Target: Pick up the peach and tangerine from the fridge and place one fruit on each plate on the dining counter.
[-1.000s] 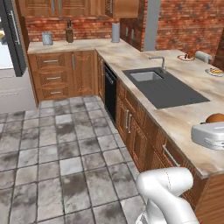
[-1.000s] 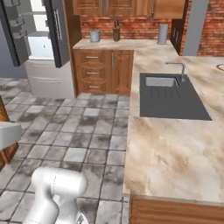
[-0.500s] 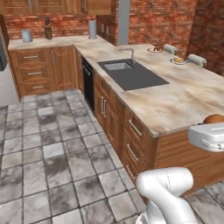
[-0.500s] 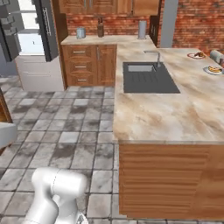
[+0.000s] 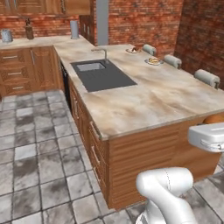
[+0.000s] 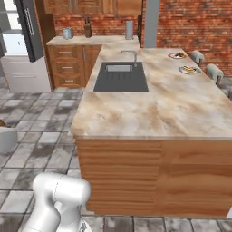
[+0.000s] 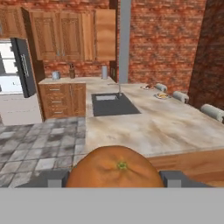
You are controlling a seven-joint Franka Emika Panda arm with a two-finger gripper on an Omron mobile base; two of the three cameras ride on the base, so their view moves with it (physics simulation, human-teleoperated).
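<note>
Swinging round with the base, both base views have shifted since a second ago: the cabinet wall and floor that took up most of the picture then have slid off to the left, and the dining counter (image 5: 144, 96) now lies square ahead with its near wooden end close in front of the robot. In the hand view the gripper (image 7: 114, 179) is clamped on the tangerine (image 7: 115, 168), the orange fruit pressed between the two grey fingers (image 7: 175, 178) with its small green stem end facing the camera, just short of the counter's near edge. Far along the counter, on its right side past the dark sink (image 5: 101, 74), sit the two plates (image 5: 153, 61), near each other, one with a reddish-brown bit of food, the other with a yellow-orange one; grey stool backs (image 5: 206, 78) line that right edge. At the far left of the right base view stands the fridge (image 6: 23, 50), its dark door open on a white interior. Whether the peach is anywhere in these views cannot be told.
</note>
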